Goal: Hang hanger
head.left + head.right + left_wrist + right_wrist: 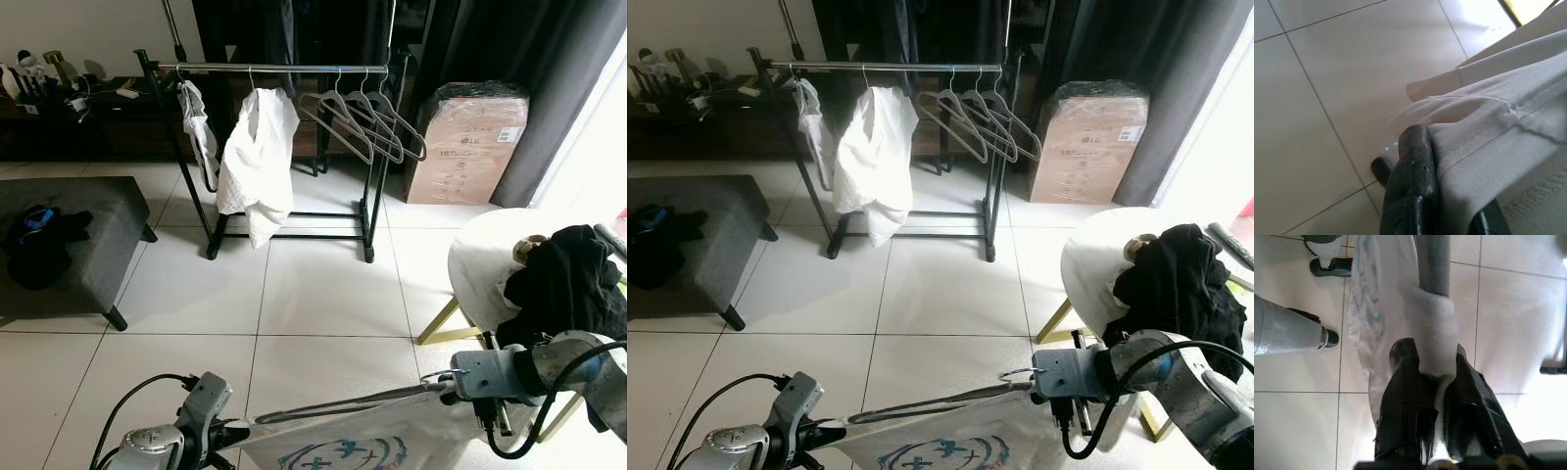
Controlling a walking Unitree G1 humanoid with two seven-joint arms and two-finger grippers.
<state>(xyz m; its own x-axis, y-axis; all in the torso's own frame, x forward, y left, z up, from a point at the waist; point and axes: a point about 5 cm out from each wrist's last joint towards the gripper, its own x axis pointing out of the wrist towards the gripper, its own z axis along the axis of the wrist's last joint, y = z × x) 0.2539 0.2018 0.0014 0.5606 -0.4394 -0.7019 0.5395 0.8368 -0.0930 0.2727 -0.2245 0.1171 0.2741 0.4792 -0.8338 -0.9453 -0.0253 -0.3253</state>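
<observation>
A grey hanger (353,401) carrying a white T-shirt (343,446) with a blue print hangs low in front of me, held between both arms. My left gripper (227,436) is shut on the shirt's shoulder; in the left wrist view a black finger (1413,181) presses the white fabric (1498,147). My right gripper (1437,377) is shut on the other, cloth-covered end of the hanger (1432,264). Across the tiled floor stands a black clothes rack (274,69) with a white garment (257,162) and several bare grey hangers (362,122).
A grey ottoman (88,225) with dark clothes (39,245) stands at the left. A round white table (485,255) piled with black clothes (568,284) is close on my right. A wrapped cardboard box (465,142) sits beside the rack by dark curtains.
</observation>
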